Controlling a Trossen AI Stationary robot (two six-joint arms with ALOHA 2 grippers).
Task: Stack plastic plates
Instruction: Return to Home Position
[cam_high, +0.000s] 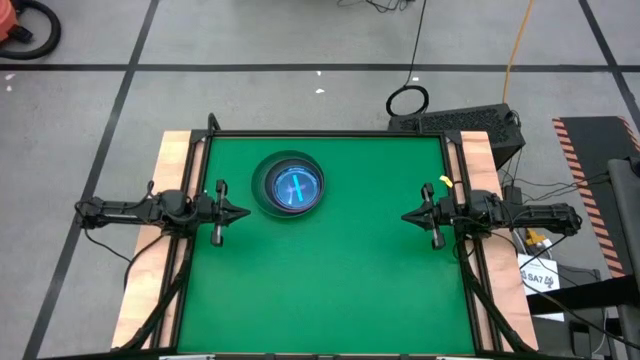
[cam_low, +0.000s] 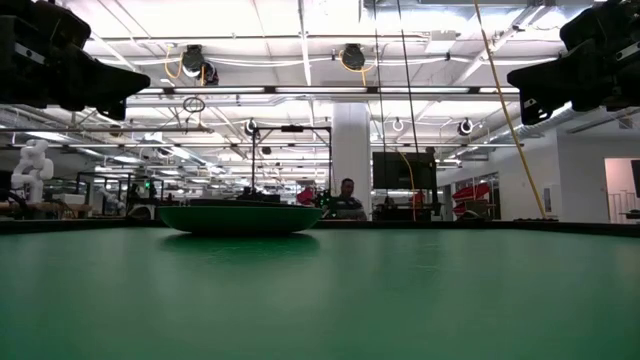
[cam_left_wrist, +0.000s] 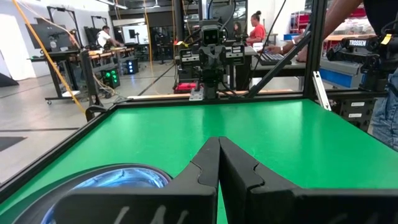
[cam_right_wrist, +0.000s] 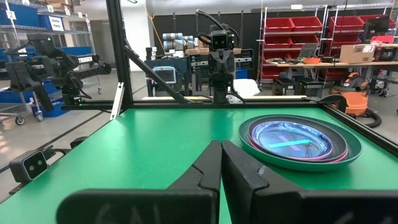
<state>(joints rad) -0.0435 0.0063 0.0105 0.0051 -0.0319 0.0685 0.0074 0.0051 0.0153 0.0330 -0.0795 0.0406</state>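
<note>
The plastic plates (cam_high: 290, 185) sit in one stack on the left half of the green table (cam_high: 340, 290), near the left gripper (cam_high: 244, 212), which is closed and empty, like the right gripper (cam_high: 407, 216) opposite.

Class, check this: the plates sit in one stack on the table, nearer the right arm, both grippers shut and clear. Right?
No: the high view shows the stack nearer the left arm; left gripper and right gripper are indeed shut and clear.
</note>
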